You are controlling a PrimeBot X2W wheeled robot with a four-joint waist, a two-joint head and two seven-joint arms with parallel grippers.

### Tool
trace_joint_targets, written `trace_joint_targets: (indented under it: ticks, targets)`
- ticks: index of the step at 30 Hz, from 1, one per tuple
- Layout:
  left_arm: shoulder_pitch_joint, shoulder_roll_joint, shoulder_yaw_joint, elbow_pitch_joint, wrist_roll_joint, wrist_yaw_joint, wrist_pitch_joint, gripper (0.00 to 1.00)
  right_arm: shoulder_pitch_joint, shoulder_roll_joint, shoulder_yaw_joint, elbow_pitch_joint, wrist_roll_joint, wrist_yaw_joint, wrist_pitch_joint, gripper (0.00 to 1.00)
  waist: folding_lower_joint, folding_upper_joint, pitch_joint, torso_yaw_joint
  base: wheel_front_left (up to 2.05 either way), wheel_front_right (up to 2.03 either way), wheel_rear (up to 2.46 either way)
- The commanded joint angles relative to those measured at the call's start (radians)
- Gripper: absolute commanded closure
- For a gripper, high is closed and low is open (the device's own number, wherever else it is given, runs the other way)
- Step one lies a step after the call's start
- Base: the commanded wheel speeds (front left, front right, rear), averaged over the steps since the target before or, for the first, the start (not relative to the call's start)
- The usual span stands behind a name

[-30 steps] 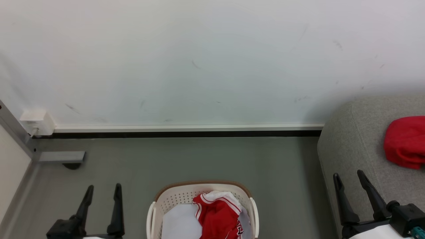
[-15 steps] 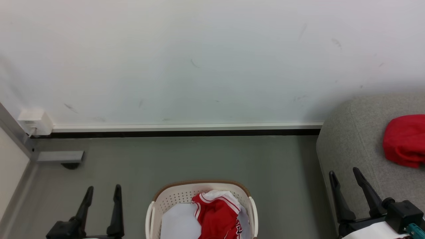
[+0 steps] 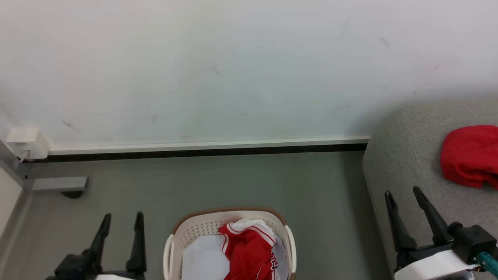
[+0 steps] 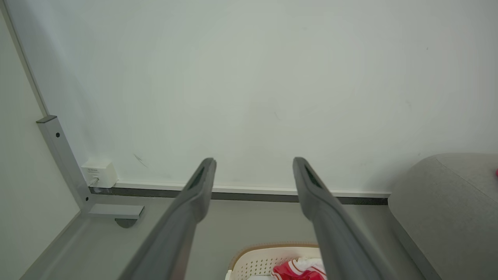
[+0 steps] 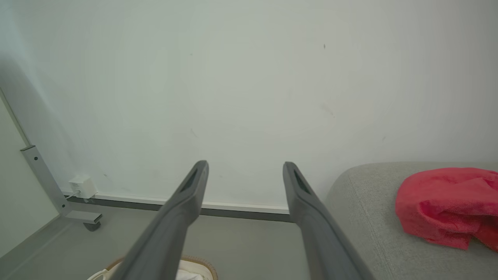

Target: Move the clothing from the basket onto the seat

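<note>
The cream basket (image 3: pixel 194 227) with a brown rim stands on the floor at the bottom middle. Inside it lies the red jersey (image 3: pixel 249 252) with white striped trim, beside a flat pale pad (image 3: pixel 204 258). A plain red garment (image 3: pixel 470 155) rests on the light grey seat (image 3: pixel 404 163) at the right, also seen in the right wrist view as a red garment (image 5: pixel 447 206) on the seat (image 5: pixel 369 221). My left gripper (image 3: pixel 121 216) is open, left of the basket. My right gripper (image 3: pixel 402 191) is open over the seat's left side. Both hold nothing.
A white wall with a white and black baseboard (image 3: pixel 202 149) runs behind. A grey metal post with a foot (image 3: pixel 58 183) and a white socket box (image 3: pixel 23 142) stand at the left. Grey floor (image 3: pixel 233 179) lies between basket and wall.
The whole head picture has shifted slightly left and up, so the camera has moved. The right gripper sits a little higher and further left in the view. Both grippers remain open.
</note>
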Motion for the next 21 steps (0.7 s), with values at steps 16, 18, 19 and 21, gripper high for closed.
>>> trace_joint_targets:
  ticks: [16,18,19,21]
  targets:
    - [-0.171,0.006,-0.042,0.062,0.028,-0.048,0.0,0.0,-0.144,-0.032,-0.022,-0.04,-0.013,-0.003,-0.003,0.0,0.0,-0.0001,0.194,-0.073,0.0,0.0,0.0]
    - [-0.204,0.015,-0.058,0.092,0.028,-0.051,0.0,0.0,-0.165,-0.03,-0.031,-0.051,-0.019,-0.003,-0.003,0.0,0.0,-0.0001,0.235,-0.086,0.0,0.0,0.0]
    - [-0.204,0.015,-0.058,0.092,0.028,-0.051,0.0,0.0,-0.165,-0.03,-0.031,-0.051,-0.019,-0.003,-0.003,0.0,0.0,-0.0001,0.235,-0.086,0.0,0.0,0.0]
    - [-0.226,0.024,-0.072,0.126,0.023,-0.055,0.0,0.0,-0.179,-0.026,-0.039,-0.059,-0.023,-0.003,-0.003,0.0,0.0,-0.0001,0.26,-0.094,0.0,0.0,0.0]
